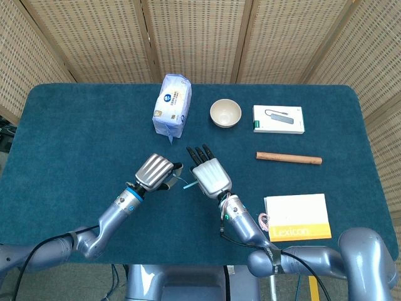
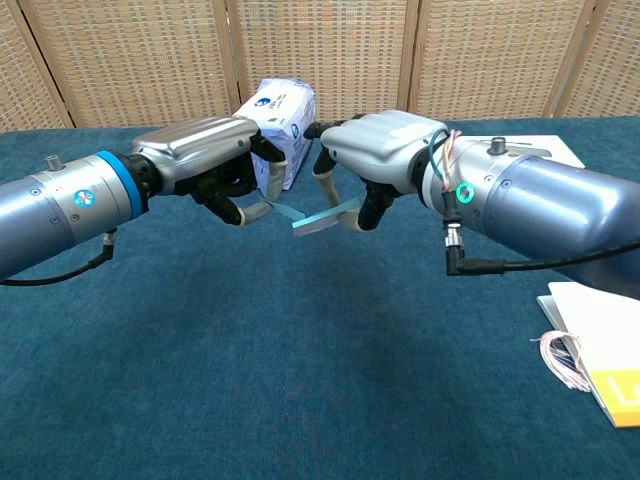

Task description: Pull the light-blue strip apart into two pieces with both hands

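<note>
Your left hand (image 2: pixel 215 170) pinches one end of the light-blue strip (image 2: pixel 312 216) and your right hand (image 2: pixel 375 160) the other, lifted above the tabletop (image 1: pixel 75 138) mid-near so you can pull outward. The chest view shows the pinches; the head view hides them under knuckles.

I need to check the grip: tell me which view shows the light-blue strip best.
The chest view: the light-blue strip spans the gap between left hand and right hand, pinched at both ends. The head view shows only a sliver between the hands.
</note>
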Available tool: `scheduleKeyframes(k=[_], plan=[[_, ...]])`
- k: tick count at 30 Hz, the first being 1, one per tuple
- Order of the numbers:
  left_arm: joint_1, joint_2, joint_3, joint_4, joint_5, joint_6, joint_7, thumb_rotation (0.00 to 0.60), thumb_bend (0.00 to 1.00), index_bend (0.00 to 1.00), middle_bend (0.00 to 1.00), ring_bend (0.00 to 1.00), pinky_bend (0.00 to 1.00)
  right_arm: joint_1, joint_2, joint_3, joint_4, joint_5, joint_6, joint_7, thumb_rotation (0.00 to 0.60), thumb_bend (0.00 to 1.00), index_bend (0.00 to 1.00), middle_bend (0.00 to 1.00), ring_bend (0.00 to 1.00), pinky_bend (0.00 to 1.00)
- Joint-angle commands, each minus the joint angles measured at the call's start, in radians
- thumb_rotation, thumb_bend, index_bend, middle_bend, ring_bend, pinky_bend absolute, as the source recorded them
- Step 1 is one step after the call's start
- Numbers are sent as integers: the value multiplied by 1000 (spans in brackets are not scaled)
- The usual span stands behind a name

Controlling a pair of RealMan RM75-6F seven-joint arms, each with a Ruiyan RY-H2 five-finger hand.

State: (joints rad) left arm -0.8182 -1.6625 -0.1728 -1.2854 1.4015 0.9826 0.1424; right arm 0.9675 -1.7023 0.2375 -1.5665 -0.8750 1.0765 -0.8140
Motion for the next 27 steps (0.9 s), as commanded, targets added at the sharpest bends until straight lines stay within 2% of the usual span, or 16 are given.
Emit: scheduleKeyframes(k=[1,6,10,12,13,14,15,16,17,18,19,20,21,24,27], plan=[[30,29,27,26,6,19,-18,600,621,793,991,975,984,-7,11,-7,8,0,-1,9,600,608,626,0,0,0],[84,81,73,111,44,70,-91,600,639,793,991,975,984,-18,24,-13,36,-2,-14,45,600,609,626,0,0,0],[111,103,92,164,62,98,-146,600,599,791,979,971,984,-19,22,-15,63,-2,-23,59,600,620,626,0,0,0],[119,112,101,198,79,117,-161,600,569,742,911,923,982,-19,16,-15,83,0,-29,70,600,619,626,0,0,0],[122,112,104,212,88,128,-163,600,541,705,868,882,972,-20,13,-15,91,2,-30,74,600,584,606,0,0,0],[125,110,107,233,100,145,-155,600,461,628,769,781,931,-21,8,-16,103,5,-32,77,600,505,566,0,0,0],[129,108,109,247,104,153,-144,600,335,530,622,644,853,-21,4,-17,113,8,-32,78,600,321,464,0,0,0],[133,107,110,254,102,155,-131,600,235,459,511,541,780,-23,-1,-18,124,9,-32,81,600,198,365,0,0,0],[137,110,110,255,93,148,-112,600,108,361,341,394,659,-25,-6,-18,133,9,-29,86,600,47,205,0,0,0],[139,113,109,251,85,143,-98,600,29,278,200,268,541,-28,-9,-17,137,15,-27,89,600,0,86,0,0,0],[144,120,107,241,74,138,-76,600,5,232,128,199,472,-32,-12,-16,138,27,-25,89,600,0,18,0,0,0],[148,124,104,231,68,141,-65,600,0,171,55,111,386,-34,-11,-14,136,37,-24,86,600,0,1,0,0,0],[157,133,100,213,61,150,-56,600,0,115,16,48,321,-39,-8,-10,126,49,-19,86,600,0,0,0,0,0],[181,176,91,146,38,166,-30,600,0,11,0,0,216,-63,20,-2,74,32,7,123,600,0,0,0,0,0],[218,227,82,67,11,198,-19,600,0,0,0,0,132,-107,69,-21,14,-40,42,190,600,0,0,0,0,0]])
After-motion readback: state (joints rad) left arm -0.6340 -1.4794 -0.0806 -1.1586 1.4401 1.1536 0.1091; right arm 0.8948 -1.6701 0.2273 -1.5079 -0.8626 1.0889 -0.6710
